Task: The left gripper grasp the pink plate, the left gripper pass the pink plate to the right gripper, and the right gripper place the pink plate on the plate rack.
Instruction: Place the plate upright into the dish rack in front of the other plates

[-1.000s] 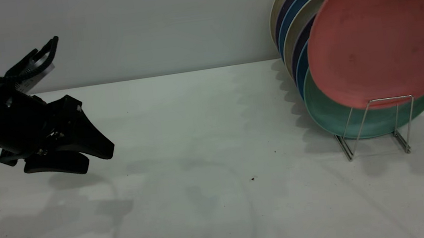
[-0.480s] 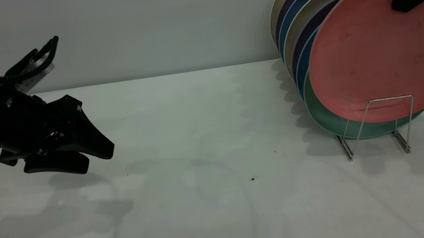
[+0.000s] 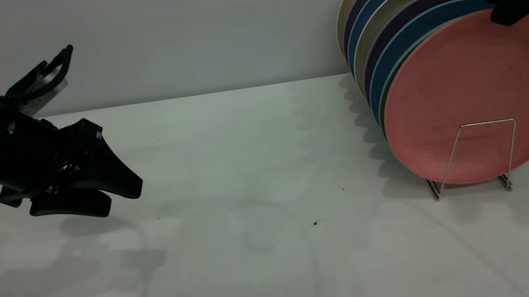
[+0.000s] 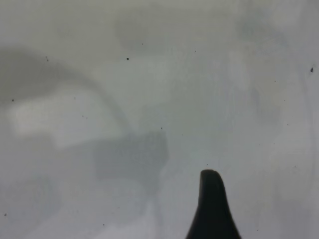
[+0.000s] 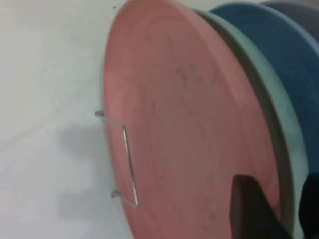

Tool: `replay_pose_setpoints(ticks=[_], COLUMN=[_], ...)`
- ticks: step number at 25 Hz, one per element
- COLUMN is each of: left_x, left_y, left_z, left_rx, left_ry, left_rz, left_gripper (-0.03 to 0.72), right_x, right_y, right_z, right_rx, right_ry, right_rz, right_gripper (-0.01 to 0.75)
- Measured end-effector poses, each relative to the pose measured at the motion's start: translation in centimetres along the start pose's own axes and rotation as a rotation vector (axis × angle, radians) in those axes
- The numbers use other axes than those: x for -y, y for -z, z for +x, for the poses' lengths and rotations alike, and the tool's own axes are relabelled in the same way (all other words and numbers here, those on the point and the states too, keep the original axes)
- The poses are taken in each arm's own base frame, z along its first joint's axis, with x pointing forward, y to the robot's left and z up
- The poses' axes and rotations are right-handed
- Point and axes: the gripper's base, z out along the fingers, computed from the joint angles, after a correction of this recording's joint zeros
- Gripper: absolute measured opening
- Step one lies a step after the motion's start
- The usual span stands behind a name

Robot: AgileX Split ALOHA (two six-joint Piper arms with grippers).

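The right tool [image 3: 512, 12], fingers apart, straddles the top rim of the pink plate [image 3: 478, 97], a matte, faintly smudged disc standing in the wire plate rack [image 3: 472, 158] before a mint-green plate [image 5: 271, 114]. The left tool [image 3: 109, 195] hovers over the white surface [image 3: 253, 220], fingers wide apart.

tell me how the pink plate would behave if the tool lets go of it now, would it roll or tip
The pink plate probably stays put: it stands on edge behind the front loop of the plate rack and seems to lean back on the mint-green plate. It looks rigid and matte, so it likely won't flex or slip. The right tool straddles its top rim; whether it clamps is unclear.
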Motion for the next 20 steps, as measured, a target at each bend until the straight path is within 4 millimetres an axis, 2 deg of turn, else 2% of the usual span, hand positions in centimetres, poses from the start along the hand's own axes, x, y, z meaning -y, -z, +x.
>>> replay_pose_setpoints(ticks=[8,12,14,17,19,20], left_x=[0.0,-1.0,-1.3,-1.2,-0.8,-0.6], left_y=[0.0,1.2,2.5,5.1,7.0,8.0], left_z=[0.0,-0.2,-0.5,-1.3,-1.7,-1.8], left_rx=[0.001,0.020,0.025,0.019,-0.014,-0.031], left_ry=[0.005,0.030,0.032,-0.008,-0.028,-0.012], left_rz=[0.000,-0.019,-0.053,-0.141,-0.230,-0.270], left_gripper=[0.565,0.565,0.565,0.565,0.565,0.565], right_x=[-0.8,-0.9,-0.8,-0.6,-0.6,-0.8], right_y=[0.0,0.9,1.9,3.8,4.4,4.4], right_z=[-0.1,-0.2,-0.5,-1.3,-1.5,-1.3], right_rx=[0.006,-0.020,-0.022,0.005,-0.001,-0.024], right_ry=[-0.080,-0.196,-0.342,-0.725,-0.997,-1.076], right_rz=[-0.088,-0.094,-0.074,-0.037,-0.037,-0.045], right_gripper=[0.267,0.275,0.290,0.320,0.339,0.344])
